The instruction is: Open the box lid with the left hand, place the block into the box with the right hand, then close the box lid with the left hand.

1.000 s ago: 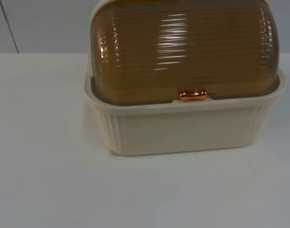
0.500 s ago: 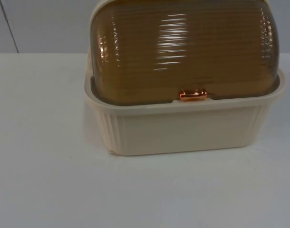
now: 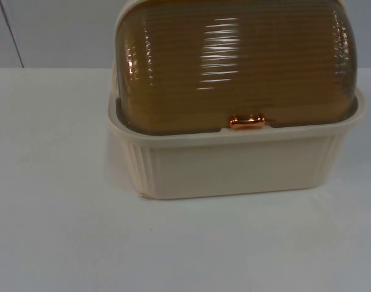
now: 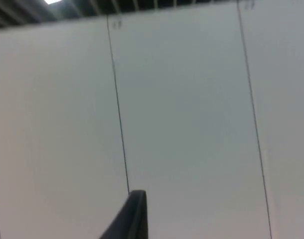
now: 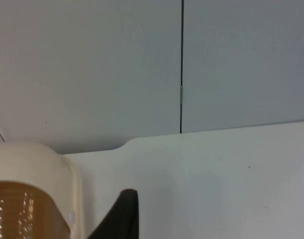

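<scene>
A cream ribbed box [image 3: 234,167] stands on the white table at the back middle of the top view. Its amber, ribbed see-through lid [image 3: 234,61] is rolled down to the front rim, and a small copper handle [image 3: 247,121] sits at the lid's lower edge. My right gripper [image 5: 123,211] hovers beside the box, close to its cream end wall [image 5: 37,169] and a strip of amber lid [image 5: 12,211]. My left gripper [image 4: 134,211] is raised and faces the grey partition wall [image 4: 192,124], away from the box.
White table top [image 3: 64,243] stretches in front of the box and to its left. The grey partition wall [image 3: 58,30] closes off the table just behind the box. To the box's right lies bare table [image 5: 227,174].
</scene>
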Motion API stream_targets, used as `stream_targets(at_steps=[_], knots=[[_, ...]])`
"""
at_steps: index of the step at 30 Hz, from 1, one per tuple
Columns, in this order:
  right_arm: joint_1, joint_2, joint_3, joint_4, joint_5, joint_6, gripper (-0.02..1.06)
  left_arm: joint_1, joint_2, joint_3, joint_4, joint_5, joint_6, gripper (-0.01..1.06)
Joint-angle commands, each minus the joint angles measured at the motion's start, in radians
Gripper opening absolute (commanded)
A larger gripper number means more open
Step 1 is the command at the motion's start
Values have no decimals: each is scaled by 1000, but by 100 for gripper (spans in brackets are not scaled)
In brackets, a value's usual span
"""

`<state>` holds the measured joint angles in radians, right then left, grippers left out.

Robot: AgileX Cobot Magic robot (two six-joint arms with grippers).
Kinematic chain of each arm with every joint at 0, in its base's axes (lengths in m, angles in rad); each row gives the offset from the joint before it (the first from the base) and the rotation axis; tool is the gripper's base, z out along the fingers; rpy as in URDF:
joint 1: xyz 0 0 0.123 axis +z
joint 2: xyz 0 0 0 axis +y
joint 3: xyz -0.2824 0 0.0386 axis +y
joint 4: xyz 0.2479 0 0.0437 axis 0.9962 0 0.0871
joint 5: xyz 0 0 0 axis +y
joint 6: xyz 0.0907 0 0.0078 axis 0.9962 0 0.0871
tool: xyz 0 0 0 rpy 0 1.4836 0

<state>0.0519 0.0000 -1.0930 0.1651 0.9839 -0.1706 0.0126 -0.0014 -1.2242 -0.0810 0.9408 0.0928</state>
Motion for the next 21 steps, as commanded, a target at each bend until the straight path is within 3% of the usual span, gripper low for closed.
stream_targets(at_steps=[1, 7, 21], knots=[[3, 0, 44, -43, 28, 50, 103, 1, 1, 59, 17, 41, -28, 103], [3, 0, 176, -189, 123, 202, 103, 1, 1, 234, 17, 126, -31, 103], [3, 0, 411, -218, 149, 204, 103, 1, 1, 537, 11, 129, -31, 103]])
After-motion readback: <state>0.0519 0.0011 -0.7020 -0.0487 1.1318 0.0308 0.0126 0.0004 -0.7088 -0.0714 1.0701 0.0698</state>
